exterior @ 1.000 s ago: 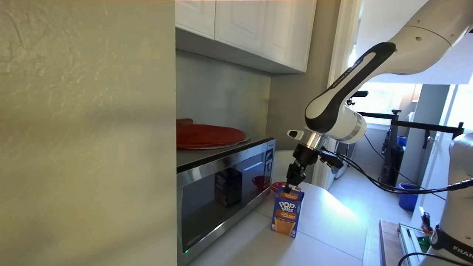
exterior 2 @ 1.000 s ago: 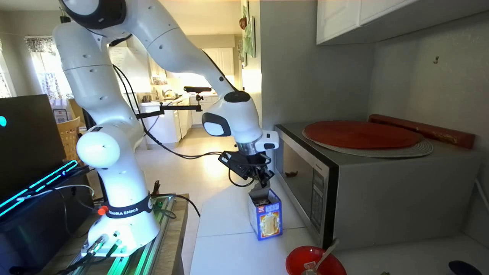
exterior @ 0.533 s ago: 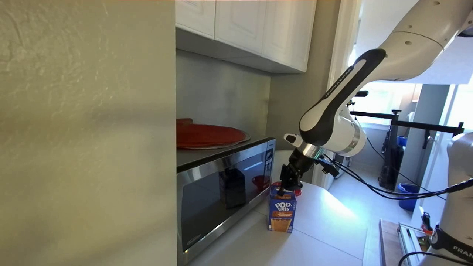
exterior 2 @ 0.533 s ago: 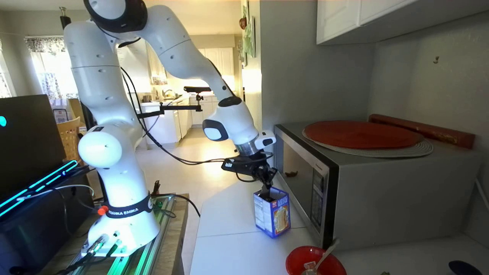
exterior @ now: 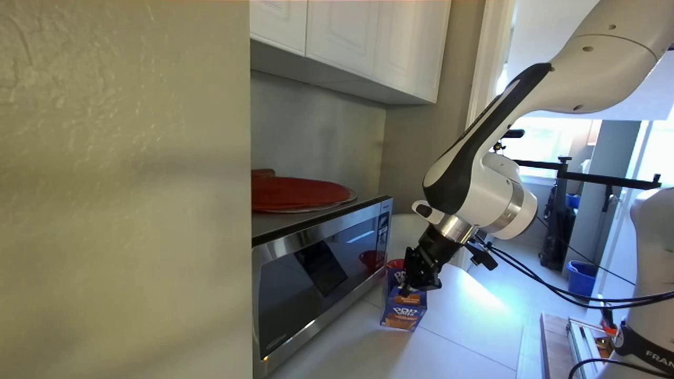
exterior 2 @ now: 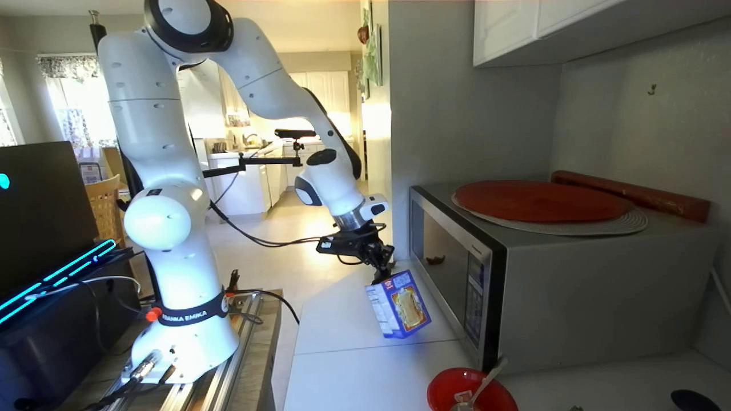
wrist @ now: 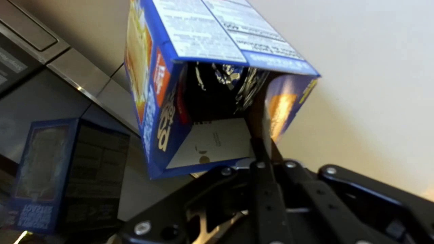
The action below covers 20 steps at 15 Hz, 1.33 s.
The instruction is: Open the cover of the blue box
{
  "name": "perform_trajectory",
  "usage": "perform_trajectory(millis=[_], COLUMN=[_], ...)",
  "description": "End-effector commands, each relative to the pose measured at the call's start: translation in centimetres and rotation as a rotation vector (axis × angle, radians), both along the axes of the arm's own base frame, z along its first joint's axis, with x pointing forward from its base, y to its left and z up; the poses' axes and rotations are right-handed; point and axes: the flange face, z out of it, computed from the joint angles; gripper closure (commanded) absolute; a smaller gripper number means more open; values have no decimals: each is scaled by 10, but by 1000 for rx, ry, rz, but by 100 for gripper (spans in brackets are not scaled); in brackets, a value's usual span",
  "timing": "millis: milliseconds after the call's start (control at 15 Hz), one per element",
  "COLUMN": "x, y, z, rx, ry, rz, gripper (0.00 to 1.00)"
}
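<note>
My claw [wrist: 269,149] is clamped on an upper edge of the blue box [exterior 2: 402,305], thin cardboard pinched between its two tips. The box is right beneath me, tipped at a slant; how much of its base touches the white desk [exterior 2: 342,371] I cannot tell. In the wrist view its mouth gapes toward me, with silvery wrappers [wrist: 251,84] inside. Just beside my tips a purple-and-orange panel [wrist: 284,101] curves; whether the strip I grip belongs to the cover or to the wall, I cannot tell.

Near me, apart from my claw, stands the microwave [exterior 2: 599,302], its dark door [exterior: 284,305] mirroring the box. Higher than my tips, on top of it, lies a round red mat [exterior 2: 542,201] over a pale mat [exterior 2: 617,227]. Farther off from me, in both exterior views, is the red bowl [exterior 2: 448,381]; in an exterior view a spoon-like utensil [exterior 2: 485,383] leans across its rim.
</note>
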Motion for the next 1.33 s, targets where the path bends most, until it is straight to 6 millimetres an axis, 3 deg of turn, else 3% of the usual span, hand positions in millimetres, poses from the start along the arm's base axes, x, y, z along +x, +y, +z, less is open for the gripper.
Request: perform_trajectory(millis=[0, 67, 267, 800, 1267], x=[-17, -20, -26, -26, -21], y=[7, 7, 4, -8, -17], z=[-5, -5, -9, -10, -3], rx=[-18, -11, 4, 41, 52], ry=[3, 3, 16, 22, 0], rz=[-4, -12, -41, -105, -127], gripper=[100, 73, 60, 3, 0])
